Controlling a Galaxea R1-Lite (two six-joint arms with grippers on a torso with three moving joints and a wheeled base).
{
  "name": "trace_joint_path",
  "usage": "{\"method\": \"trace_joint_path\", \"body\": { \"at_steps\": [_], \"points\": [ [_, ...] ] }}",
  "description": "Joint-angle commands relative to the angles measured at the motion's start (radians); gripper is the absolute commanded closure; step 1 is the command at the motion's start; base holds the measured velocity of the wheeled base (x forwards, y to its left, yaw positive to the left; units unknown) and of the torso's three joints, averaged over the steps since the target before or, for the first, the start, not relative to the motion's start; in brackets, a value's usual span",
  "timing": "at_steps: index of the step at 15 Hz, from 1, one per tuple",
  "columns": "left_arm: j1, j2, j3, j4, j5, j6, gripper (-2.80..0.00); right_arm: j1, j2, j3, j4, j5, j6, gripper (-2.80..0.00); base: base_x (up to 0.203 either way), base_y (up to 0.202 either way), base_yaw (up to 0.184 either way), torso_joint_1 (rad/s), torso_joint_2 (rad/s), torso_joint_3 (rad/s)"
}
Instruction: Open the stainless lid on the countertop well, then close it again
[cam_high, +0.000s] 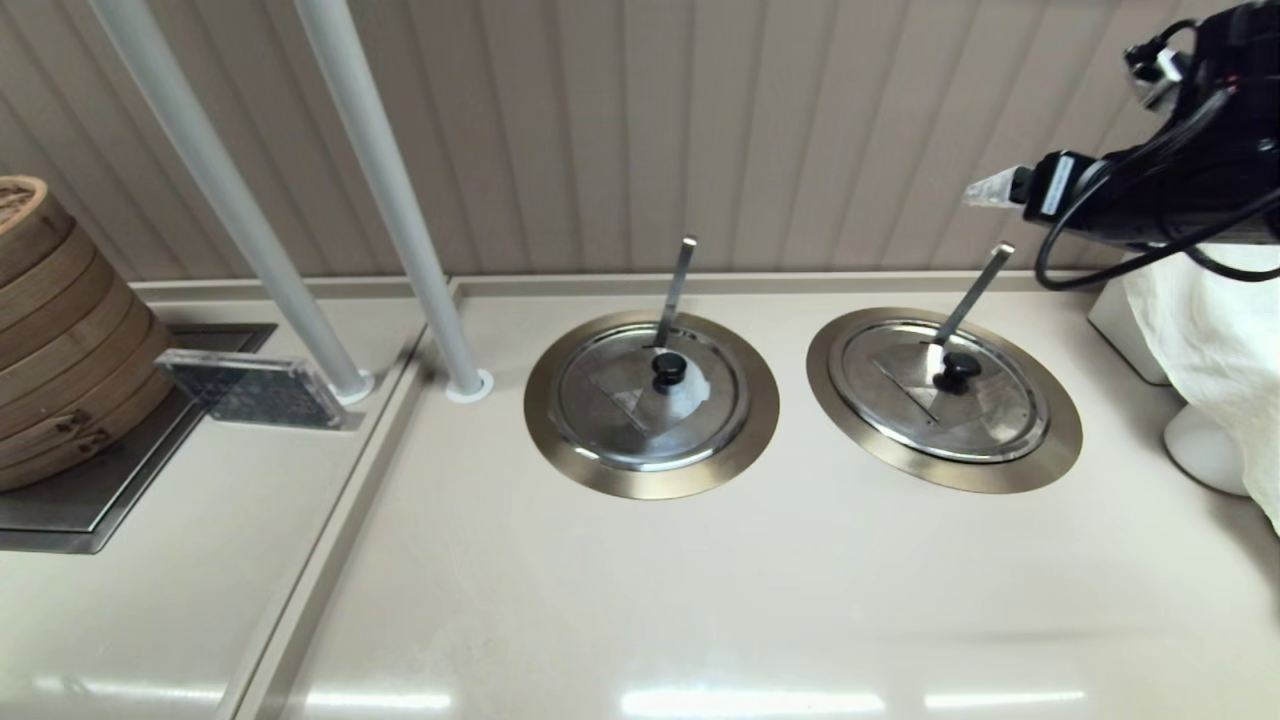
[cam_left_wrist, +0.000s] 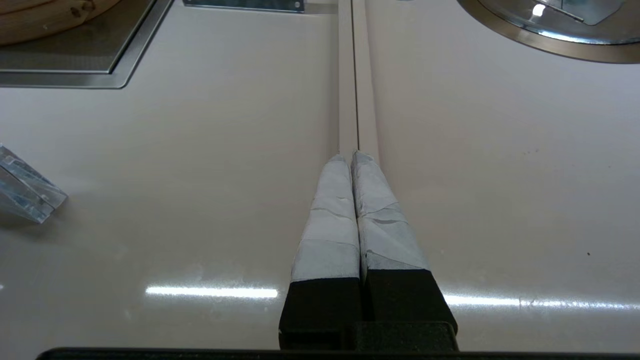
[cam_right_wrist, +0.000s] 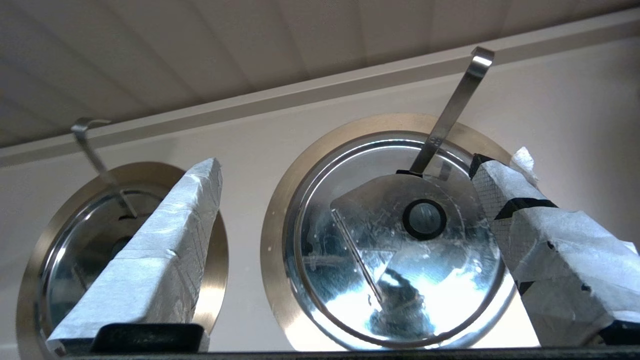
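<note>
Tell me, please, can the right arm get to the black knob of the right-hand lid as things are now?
Probably yes. The right gripper is open and raised above the stainless lid, and nothing lies between its fingers and the black knob.

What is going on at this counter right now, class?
The right gripper hangs open in the air above the stainless lid, which lies shut on the countertop well with its black knob untouched. The twin lid beside it, with a whitish patch, is also shut. The left gripper is shut and idle over bare counter.
</note>
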Motion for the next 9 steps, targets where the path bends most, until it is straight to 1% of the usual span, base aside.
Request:
{"method": "trace_joint_path", "body": {
  "at_steps": [1, 3, 7, 9],
  "points": [
    [0.001, 0.000, 0.000, 0.000, 0.000, 0.000, 0.00, 0.001, -0.281, 0.124, 0.004, 0.027, -0.066, -2.80, 0.000, 0.000, 0.000, 0.000, 0.00, 0.000],
    [0.001, 0.000, 0.000, 0.000, 0.000, 0.000, 0.00, 0.003, -0.459, 0.252, 0.007, 0.055, -0.142, -2.80, 0.000, 0.000, 0.000, 0.000, 0.00, 0.000],
    [0.001, 0.000, 0.000, 0.000, 0.000, 0.000, 0.00, 0.003, -0.805, 0.532, 0.019, 0.076, -0.235, -2.80, 0.000, 0.000, 0.000, 0.000, 0.00, 0.000],
    [0.001, 0.000, 0.000, 0.000, 0.000, 0.000, 0.00, 0.004, -0.986, 0.637, 0.055, 0.082, -0.281, -2.80, 0.000, 0.000, 0.000, 0.000, 0.00, 0.000]
  ]
}}
